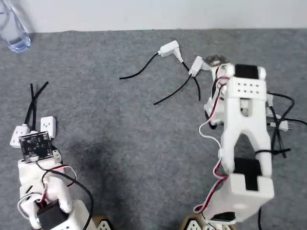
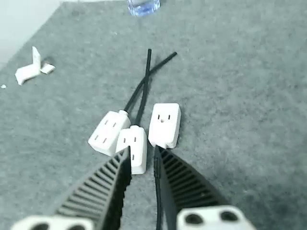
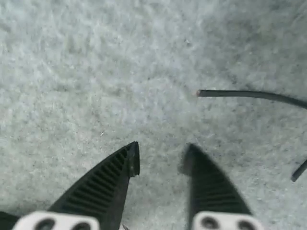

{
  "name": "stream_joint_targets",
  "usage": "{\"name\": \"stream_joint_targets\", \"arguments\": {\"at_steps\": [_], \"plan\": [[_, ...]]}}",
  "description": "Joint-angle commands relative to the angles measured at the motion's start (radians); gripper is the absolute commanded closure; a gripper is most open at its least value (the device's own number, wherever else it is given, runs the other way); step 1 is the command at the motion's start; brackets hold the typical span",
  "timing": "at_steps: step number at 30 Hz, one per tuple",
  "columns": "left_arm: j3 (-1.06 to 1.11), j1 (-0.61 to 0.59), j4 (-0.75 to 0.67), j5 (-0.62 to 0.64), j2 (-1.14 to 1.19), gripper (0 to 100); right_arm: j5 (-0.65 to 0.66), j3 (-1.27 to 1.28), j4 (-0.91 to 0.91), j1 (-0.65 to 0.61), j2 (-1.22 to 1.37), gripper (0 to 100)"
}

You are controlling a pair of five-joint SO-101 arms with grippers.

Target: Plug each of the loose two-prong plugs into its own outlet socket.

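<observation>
Three white outlet sockets lie together at the near left: one point(image 2: 109, 132), a middle one point(image 2: 134, 148) and a third point(image 2: 164, 124), each on a short black cable. Two show from above point(image 1: 19, 132) point(image 1: 48, 125). My left gripper point(image 2: 143, 151) hovers well above the table near the middle socket, slightly open, its left finger overlapping the socket's near end in view. Two white plugs point(image 1: 169, 49) point(image 1: 195, 65) with black cables lie at the far middle. My right gripper point(image 3: 160, 153) point(image 1: 212, 62) is open over bare carpet beside the second plug, near a cable end point(image 3: 199, 93). A third plug point(image 1: 286, 126) lies right of that arm.
A clear water bottle point(image 1: 14, 28) point(image 2: 143, 5) stands at the far left corner. Small white plastic pieces point(image 2: 31, 69) lie on the carpet off to the side of the sockets. Grey carpet point(image 1: 124, 143) covers the table between the two arms.
</observation>
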Motion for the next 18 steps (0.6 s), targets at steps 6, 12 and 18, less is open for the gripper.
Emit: {"name": "stream_joint_targets", "arguments": {"at_steps": [6, 12, 18], "plan": [[-0.188, 0.009, 0.046, -0.026, -0.006, 89, 0.012, 0.422, -0.239, 0.001, -0.364, 80.9], [-0.302, 0.064, 0.081, -0.057, 0.129, 89, 0.012, 0.76, -0.533, 0.001, -0.496, 80.9], [-0.526, 0.066, 0.015, -0.028, 0.48, 89, 0.002, 0.907, -0.67, 0.001, -0.512, 80.9]]}}
